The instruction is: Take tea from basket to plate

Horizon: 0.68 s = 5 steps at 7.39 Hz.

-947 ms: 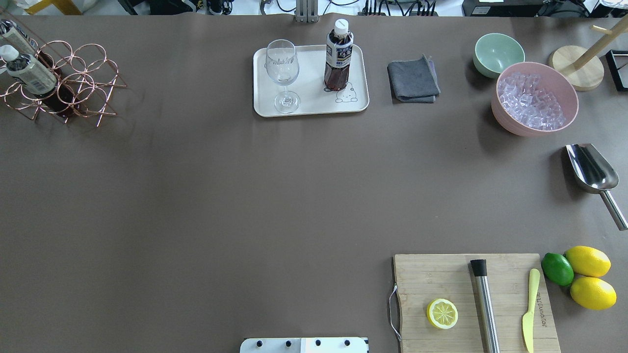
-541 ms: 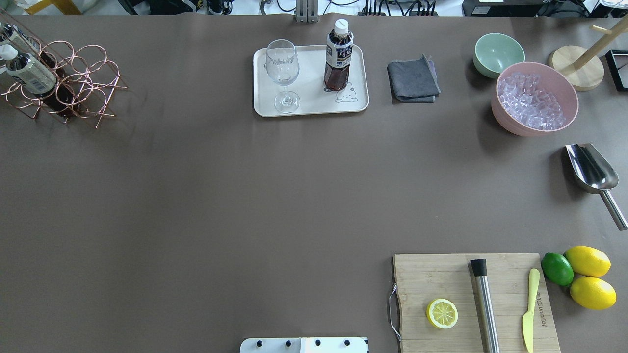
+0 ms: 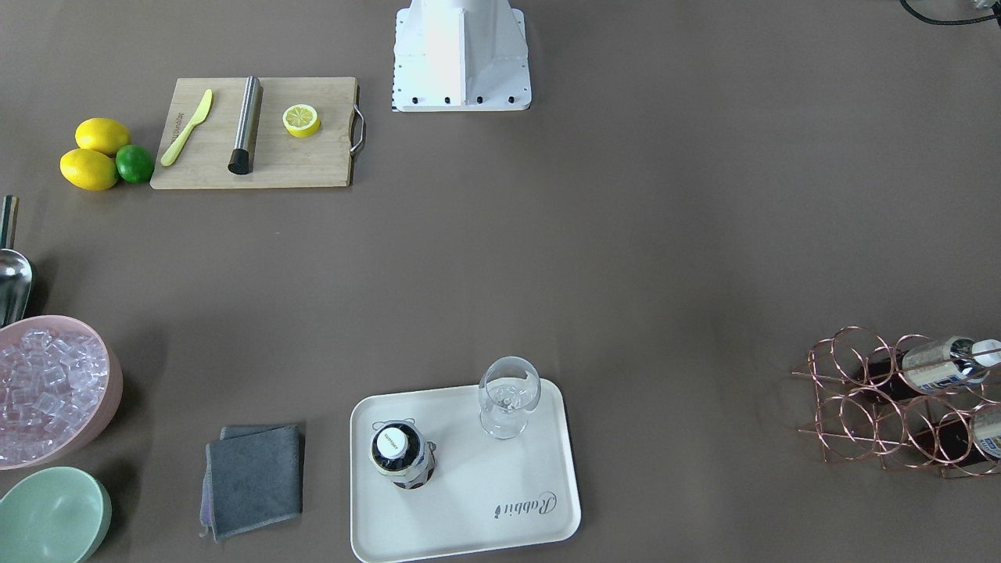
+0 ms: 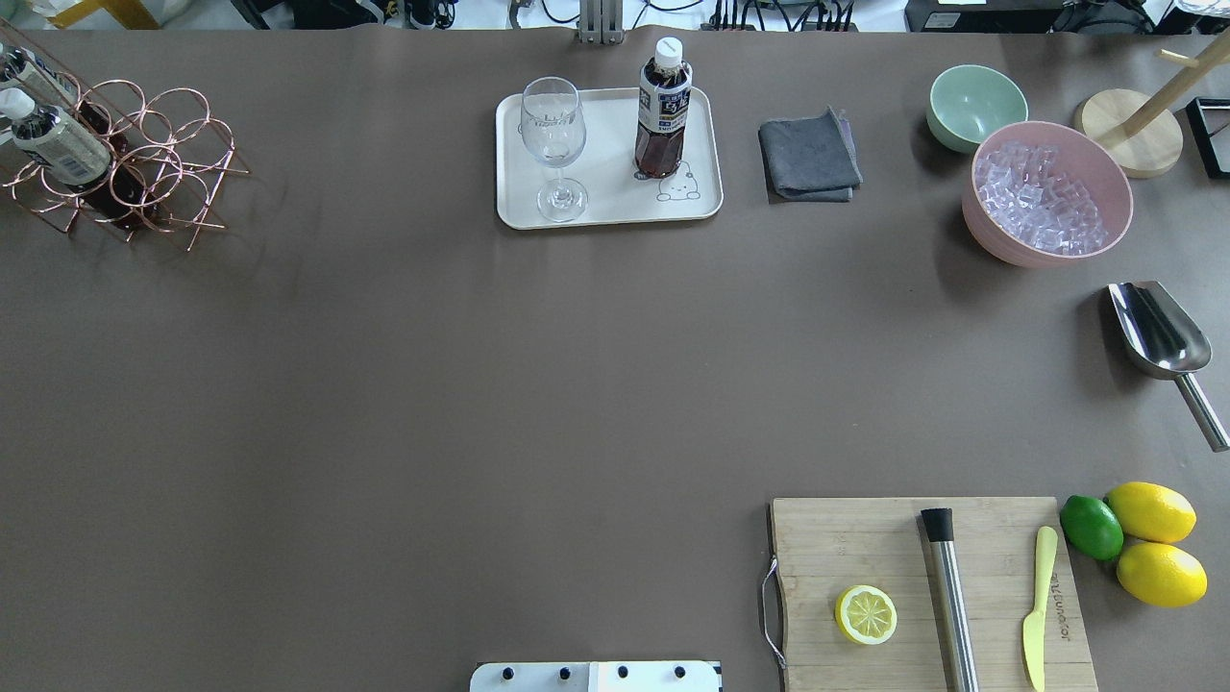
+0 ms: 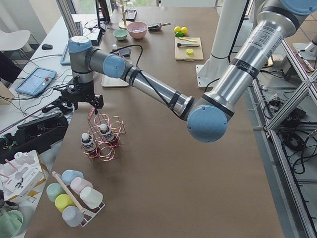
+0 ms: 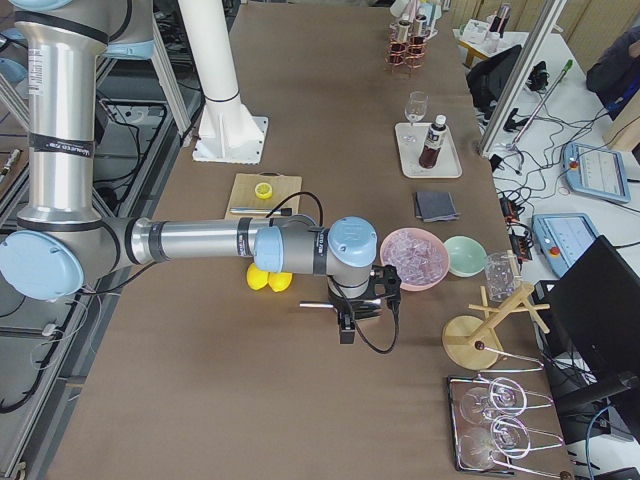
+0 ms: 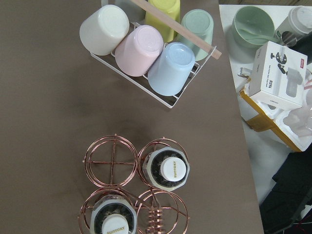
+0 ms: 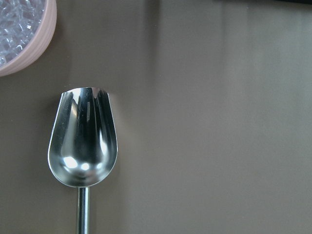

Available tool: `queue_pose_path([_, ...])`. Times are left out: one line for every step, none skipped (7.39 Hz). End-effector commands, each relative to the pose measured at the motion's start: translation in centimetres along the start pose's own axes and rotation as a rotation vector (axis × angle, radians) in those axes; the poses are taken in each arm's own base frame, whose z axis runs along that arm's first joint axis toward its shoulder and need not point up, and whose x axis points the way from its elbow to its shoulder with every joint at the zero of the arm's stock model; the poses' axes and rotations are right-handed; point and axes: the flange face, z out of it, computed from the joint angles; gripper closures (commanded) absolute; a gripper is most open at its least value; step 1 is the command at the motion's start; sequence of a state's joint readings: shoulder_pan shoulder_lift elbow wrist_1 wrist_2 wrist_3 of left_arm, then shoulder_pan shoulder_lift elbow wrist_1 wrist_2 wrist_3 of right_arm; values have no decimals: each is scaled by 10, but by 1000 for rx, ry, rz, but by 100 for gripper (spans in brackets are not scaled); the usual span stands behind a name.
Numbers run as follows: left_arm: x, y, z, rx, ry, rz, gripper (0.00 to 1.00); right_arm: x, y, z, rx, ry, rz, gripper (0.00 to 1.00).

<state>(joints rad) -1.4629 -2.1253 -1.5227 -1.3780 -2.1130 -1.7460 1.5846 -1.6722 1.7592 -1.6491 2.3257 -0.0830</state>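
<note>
**Though jaws gape, tea [image 4: 662, 115] stands on plate [image 4: 615, 207]**

Brown matte desk [image 4: 432, 384]. Far left corner: left gripper [image 5: 84, 99] over a copper wire basket [image 4: 154, 163], its bottles [image 4: 62, 146] partly cut off. Mid far edge: tea upright on the smooth cream plate. Right edge: right gripper [image 6: 348, 322] over a steel scoop [image 4: 1158, 332]. Both grippers are open and empty.

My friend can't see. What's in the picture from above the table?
A small clear bottle of dark tea stands upright on a cream rectangular tray beside an empty wine glass; two more bottles rest in a copper wire rack far left.
</note>
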Motion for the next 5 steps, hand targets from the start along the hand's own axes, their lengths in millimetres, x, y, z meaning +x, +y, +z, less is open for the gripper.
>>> queue_pose_path([-23,-10,-20,-45,6,-9,1,-1,0,-2,4,2,-3,0])
queue_pose_path([-34,-12,-25,-99,9,-12,1,-1,0,-1,2,2,-2,0])
queue_pose_path([-53,-22,-21,-145,4,72,1,-1,0,-2,4,2,-3,0])
queue_pose_path([-70,-56,-21,-190,14,196,1,-1,-1,-2,3,5,-5,0])
queue_pose_path([-85,-81,-19,-197,24,298,1,-1,-1,-2,3,10,-5,0])
